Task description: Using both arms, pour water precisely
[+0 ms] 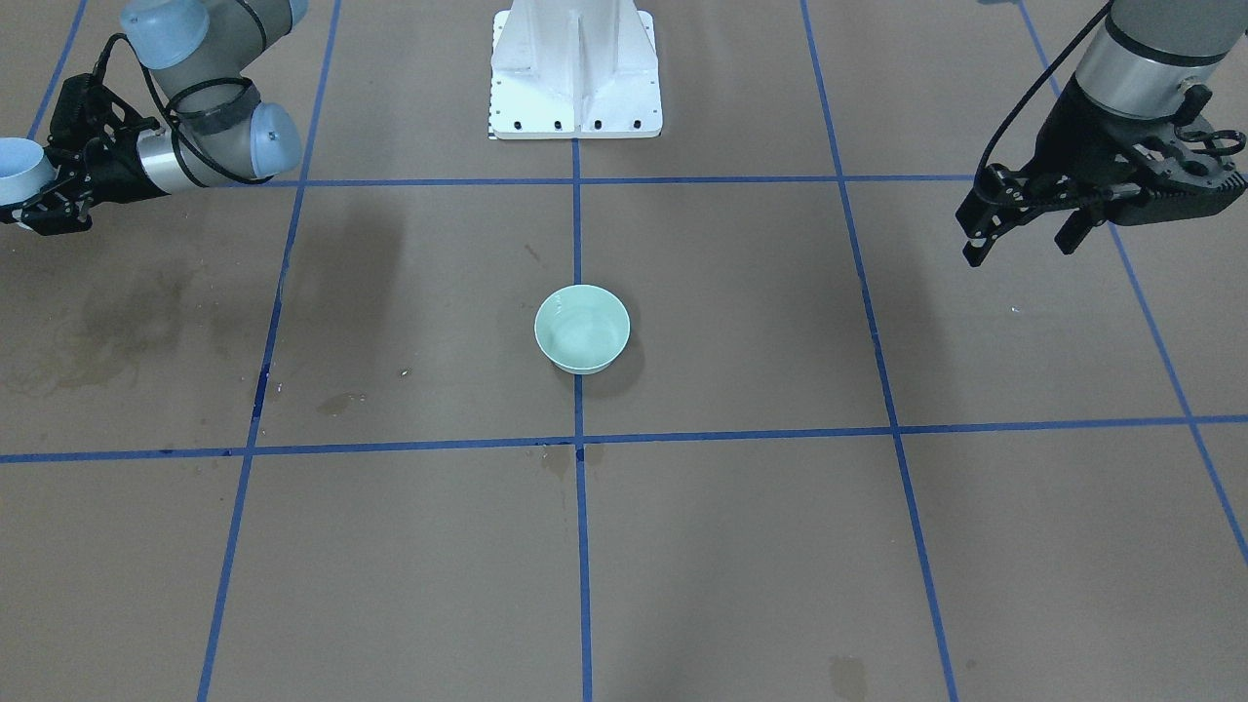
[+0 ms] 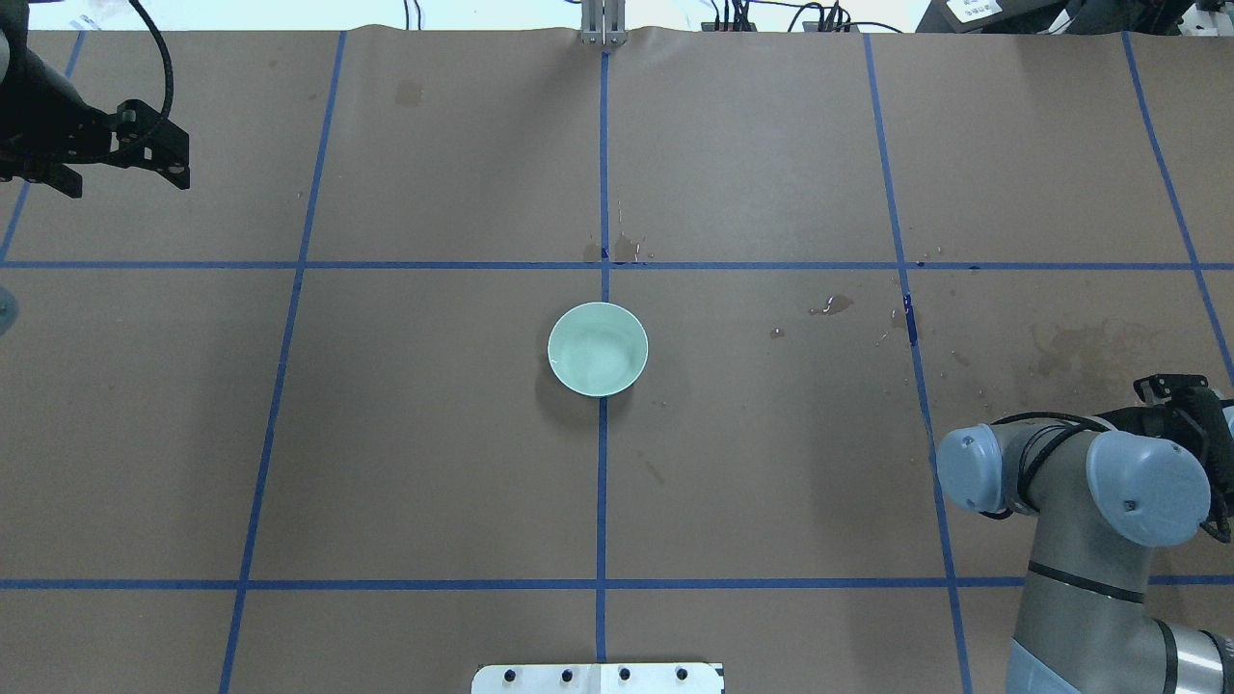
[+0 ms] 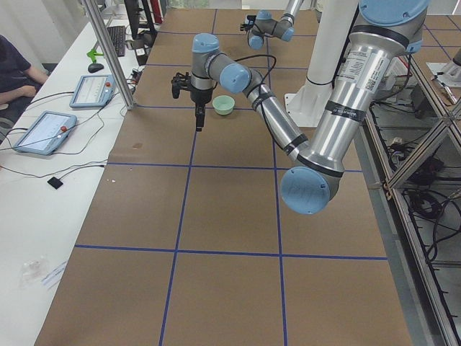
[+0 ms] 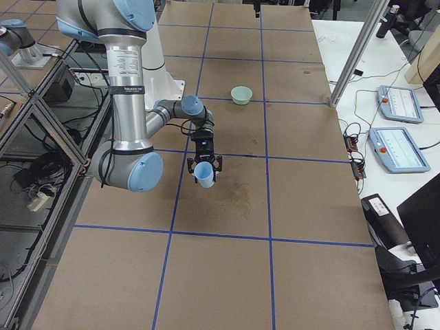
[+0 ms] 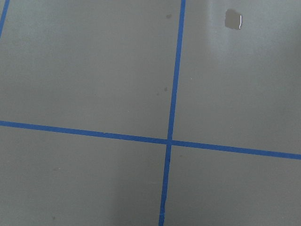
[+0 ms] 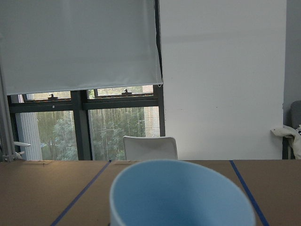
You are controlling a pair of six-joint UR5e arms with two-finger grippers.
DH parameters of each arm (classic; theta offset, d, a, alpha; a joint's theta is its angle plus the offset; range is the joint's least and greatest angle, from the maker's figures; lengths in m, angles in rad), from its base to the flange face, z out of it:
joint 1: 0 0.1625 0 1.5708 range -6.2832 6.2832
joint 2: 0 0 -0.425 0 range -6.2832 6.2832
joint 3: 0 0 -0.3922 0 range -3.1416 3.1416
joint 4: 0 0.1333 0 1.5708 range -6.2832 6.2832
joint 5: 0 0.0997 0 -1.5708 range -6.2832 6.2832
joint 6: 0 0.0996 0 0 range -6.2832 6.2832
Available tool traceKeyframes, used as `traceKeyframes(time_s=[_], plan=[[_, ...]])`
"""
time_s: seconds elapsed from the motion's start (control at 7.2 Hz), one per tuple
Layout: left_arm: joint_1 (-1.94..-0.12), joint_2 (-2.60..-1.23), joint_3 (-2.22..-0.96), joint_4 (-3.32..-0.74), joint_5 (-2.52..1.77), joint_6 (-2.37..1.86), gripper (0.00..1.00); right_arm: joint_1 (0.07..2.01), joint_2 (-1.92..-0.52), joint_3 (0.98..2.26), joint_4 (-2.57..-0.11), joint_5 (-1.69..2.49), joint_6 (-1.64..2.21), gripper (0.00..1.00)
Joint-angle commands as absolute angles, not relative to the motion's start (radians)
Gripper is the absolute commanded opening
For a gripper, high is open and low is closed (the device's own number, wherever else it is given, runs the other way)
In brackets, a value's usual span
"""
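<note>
A pale green bowl stands at the table's centre on a blue tape line, with a faint sheen of water inside. My right gripper is shut on a light blue cup, held upright above the table far to my right of the bowl. What the cup holds is hidden. My left gripper hangs open with nothing in it, far to my left of the bowl.
The white pedestal stands at the robot's side of the table. Dried brownish stains mark the brown paper. A small wet patch glints below the left wrist. Two tablets and a seated person are beside the table.
</note>
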State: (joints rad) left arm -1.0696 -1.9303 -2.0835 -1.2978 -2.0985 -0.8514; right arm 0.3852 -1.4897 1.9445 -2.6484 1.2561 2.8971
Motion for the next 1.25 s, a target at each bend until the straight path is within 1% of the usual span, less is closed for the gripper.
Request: traceKeyframes(time_s=[0.0, 0.69, 1.11], plan=[[-1.069, -1.933, -2.085, -1.296, -2.097, -0.851, 1.00, 0.350, -1.525, 1.911, -2.646, 1.302, 2.980, 0.00], [-1.069, -1.933, -2.086, -1.296, -2.097, -0.851, 1.00, 0.261, -1.525, 1.892, -2.628, 1.396, 2.993, 0.00], [-1.071, -1.930, -2.094, -1.296, -2.097, -0.851, 1.00, 0.249, -1.528, 1.881, -2.562, 1.394, 2.889, 0.00]])
